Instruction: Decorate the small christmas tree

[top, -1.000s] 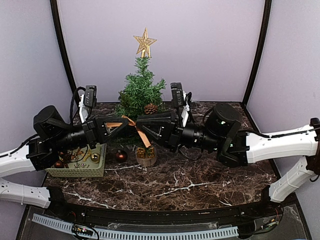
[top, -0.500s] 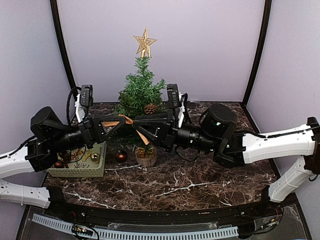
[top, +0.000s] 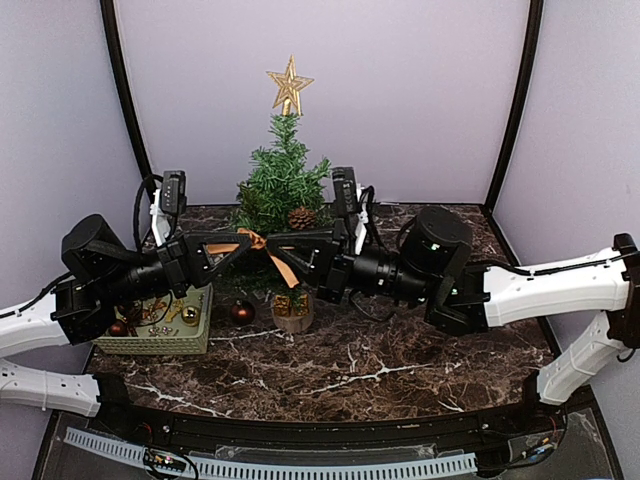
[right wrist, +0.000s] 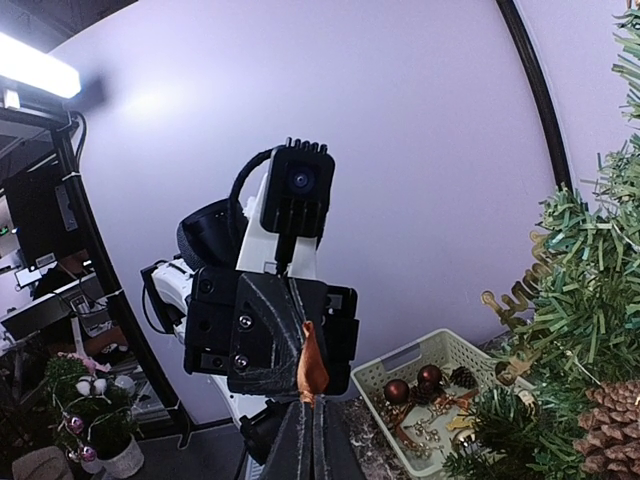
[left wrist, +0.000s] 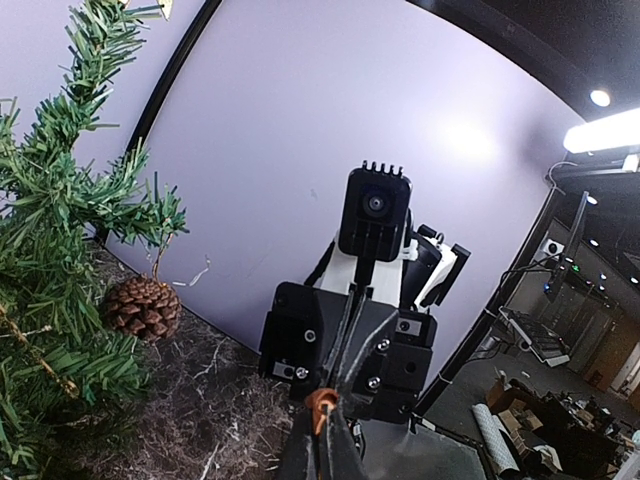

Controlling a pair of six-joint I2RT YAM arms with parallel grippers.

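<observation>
Small christmas tree [top: 280,185], upright at the back centre of the marbled counter [top: 400,360], topped by a gold star [top: 289,85], with a pinecone [top: 301,217] on a lower right branch. Directly in front of it, the left hand [top: 243,246] and right hand [top: 271,242] meet tip to tip, each clamped tight on the orange ribbon [top: 285,270], whose tail hangs down. A green basket [top: 160,343] of ornaments sits below the left arm.

One tree [top: 280,185], one ribbon [top: 284,268], one basket [top: 160,346]
</observation>
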